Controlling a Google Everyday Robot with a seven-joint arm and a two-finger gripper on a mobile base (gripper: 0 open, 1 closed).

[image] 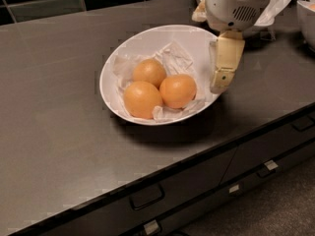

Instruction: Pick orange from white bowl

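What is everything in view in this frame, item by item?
white bowl: one, glossy white, middle of the counter
oranges: three, yellow-orange, clustered inside the white bowl
crumpled paper: one sheet, white, lining the white bowl under the oranges
other bowls: two, white, back right, both partly hidden
counter: one, dark grey, fills most of the view
drawers: several, dark, below the counter's front edge
wall tiles: dark, top left
wrist housing: one, white, above the gripper
gripper: one, cream, at the white bowl's right rim, apart from the oranges
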